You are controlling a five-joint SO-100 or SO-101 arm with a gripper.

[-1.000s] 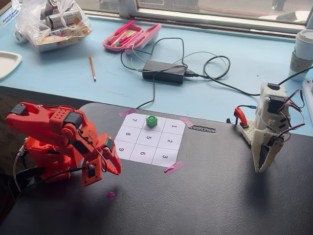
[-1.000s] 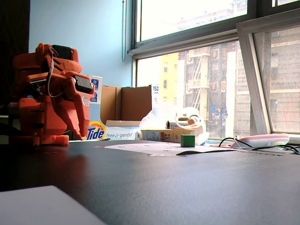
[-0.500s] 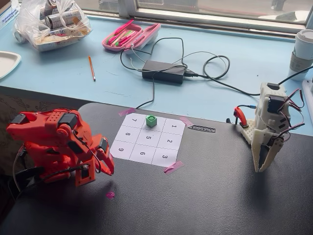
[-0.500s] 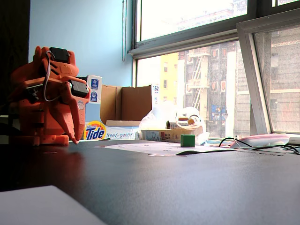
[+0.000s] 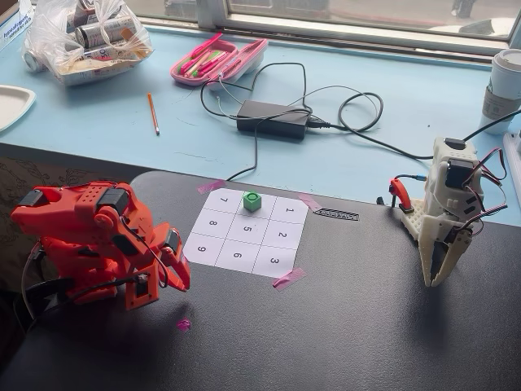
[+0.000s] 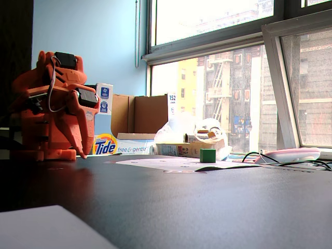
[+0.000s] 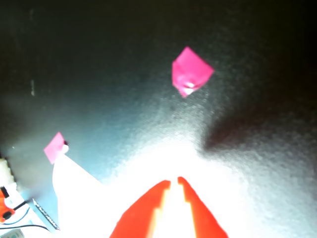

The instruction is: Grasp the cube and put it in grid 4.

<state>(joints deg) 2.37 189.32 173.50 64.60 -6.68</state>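
Wrist view: overexposed glare washes out the lower table surface; the gripper [image 7: 174, 184] is cut off by the bottom edge, fingertips alone visible. Grid sheet [image 7: 74, 193] edge blown white, no numerals legible. Fixed view at table level: grid sheet [image 6: 171, 164] seen edge-on, cells indistinguishable. Cube's [image 6: 207, 155] cell cannot be determined there.
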